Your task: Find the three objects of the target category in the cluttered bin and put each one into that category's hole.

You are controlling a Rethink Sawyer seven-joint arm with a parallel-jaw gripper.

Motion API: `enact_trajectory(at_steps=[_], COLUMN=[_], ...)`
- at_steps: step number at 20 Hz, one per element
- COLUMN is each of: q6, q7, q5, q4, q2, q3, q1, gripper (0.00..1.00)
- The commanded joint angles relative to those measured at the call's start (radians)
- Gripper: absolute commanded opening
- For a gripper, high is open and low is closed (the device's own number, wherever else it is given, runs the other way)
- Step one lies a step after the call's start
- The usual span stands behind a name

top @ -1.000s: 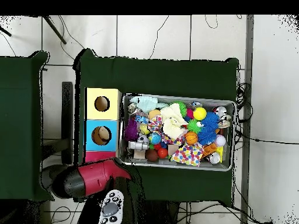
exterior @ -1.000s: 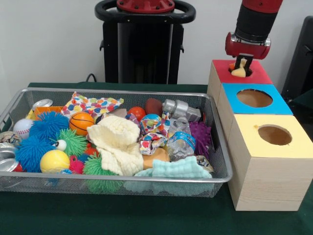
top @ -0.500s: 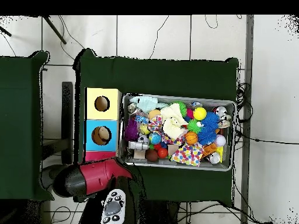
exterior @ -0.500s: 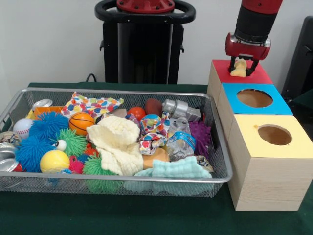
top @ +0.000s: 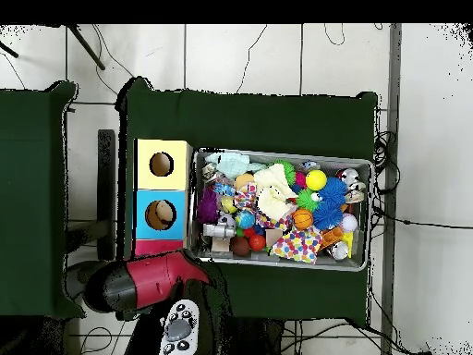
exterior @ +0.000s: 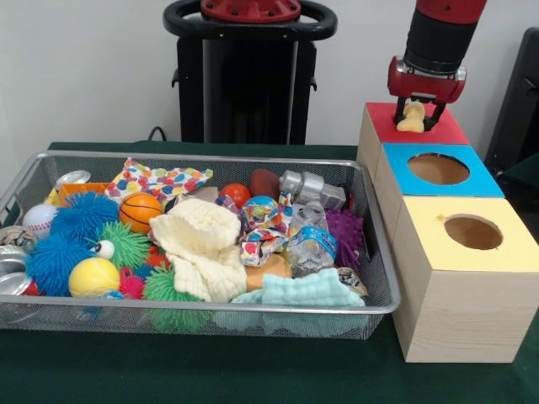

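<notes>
Here, at the upper right of the front view, we are seeing the red and black arm coming down from the top edge, its hand hanging just above the red-topped box. The hand is letting go of a small pale yellow object, its dark fingers open around it on either side. The object is sitting over the spot where that box's hole lies, though we cannot tell whether it is touching the box.

Three wooden boxes are standing in a row along the right of the frame: the red-topped one farthest up, a blue-topped box in the middle, and a yellow-topped box lowest. The blue and yellow ones are each showing a round hole.

Filling the left and centre of the frame, a wire mesh bin is resting on the dark green tabletop, just beside the boxes. It is crowded with things: blue spiky balls, a green spiky ball, a yellow ball, a small basketball, a cream knitted cloth, a mint cloth, a purple spiky toy and a crushed plastic bottle.

In the overhead view, the arm is showing at the lower left, below the row of boxes, and the hand itself is hidden beneath it.
</notes>
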Motion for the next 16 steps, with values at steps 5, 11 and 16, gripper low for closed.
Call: enact_trajectory(at_steps=[5, 11, 16], q6=[0.092, 0.218, 0.199], q7=[0.124, 0.104, 0.102], q5=[0.069, 0.094, 0.092], q4=[-0.052, -0.072, -0.064], q2=[-0.097, -0.191, -0.194], q3=[0.024, 0.024, 0.019], q1=[-0.03, -0.047, -0.048], gripper=[1.0, 1.0, 1.0])
